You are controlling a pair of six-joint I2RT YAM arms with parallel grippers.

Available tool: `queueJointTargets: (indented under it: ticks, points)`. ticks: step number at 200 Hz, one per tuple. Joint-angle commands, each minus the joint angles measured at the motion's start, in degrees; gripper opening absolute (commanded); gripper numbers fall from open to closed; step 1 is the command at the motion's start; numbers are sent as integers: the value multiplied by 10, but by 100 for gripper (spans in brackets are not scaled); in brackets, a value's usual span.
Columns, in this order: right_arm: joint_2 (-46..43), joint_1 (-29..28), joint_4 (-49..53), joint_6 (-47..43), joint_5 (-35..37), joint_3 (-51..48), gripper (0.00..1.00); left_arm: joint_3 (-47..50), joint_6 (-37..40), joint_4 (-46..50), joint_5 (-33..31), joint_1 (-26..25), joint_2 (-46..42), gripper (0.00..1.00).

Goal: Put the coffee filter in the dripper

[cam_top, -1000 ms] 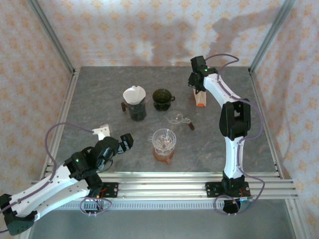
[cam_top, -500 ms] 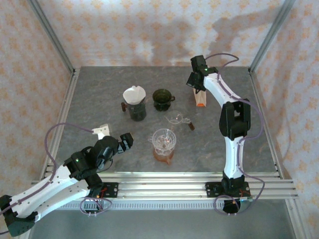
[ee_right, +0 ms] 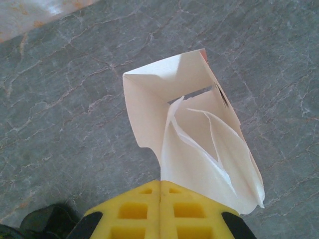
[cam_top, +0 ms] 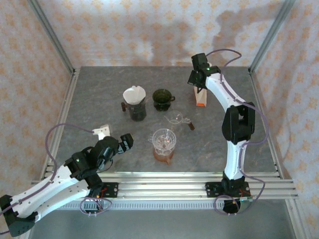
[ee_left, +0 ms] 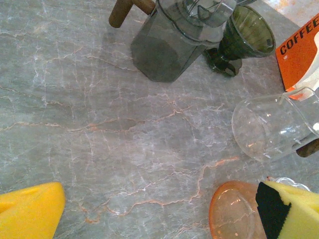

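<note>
Left gripper (cam_top: 127,142) lower left, jaws wide, empty | glass dripper (cam_top: 164,140) frame centre, no paper in it | right gripper (ee_right: 159,211) upper right, jaws shut but empty, above coffee filter (ee_right: 204,164) poking from its box (cam_top: 200,101) | risk I see: if gripped by a thin edge, paper may tear, slip, or drag the box over.

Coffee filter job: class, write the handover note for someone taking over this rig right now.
Right gripper: shut but empty, above the open mouth of the orange filter box, far right of the table.
Left gripper: open, holding nothing, low over the near left.
Candidates: green dripper at the far middle; clear dripper on the orange cup at centre. I cannot tell which is meant.
Filter not gripped yet.
Left: grip it, lift it free, carry it over, seat it, release.
</note>
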State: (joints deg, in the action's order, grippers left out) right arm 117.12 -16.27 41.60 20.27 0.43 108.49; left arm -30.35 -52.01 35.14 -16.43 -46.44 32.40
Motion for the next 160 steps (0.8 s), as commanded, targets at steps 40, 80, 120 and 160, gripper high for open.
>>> queueJointTargets:
  ticks: [40,80,120,160]
  points:
    - [-64,-19,20,-18,67,-28,0,1,6,-7,0,5,-3,100]
    - [-175,-39,-3,-10,96,-133,0,-15,14,-9,6,5,-7,100]
    - [-330,-71,-2,11,77,-255,0,-30,18,-5,12,5,-19,100]
    - [-486,-119,62,11,-24,-332,0,-31,20,-10,21,5,-28,100]
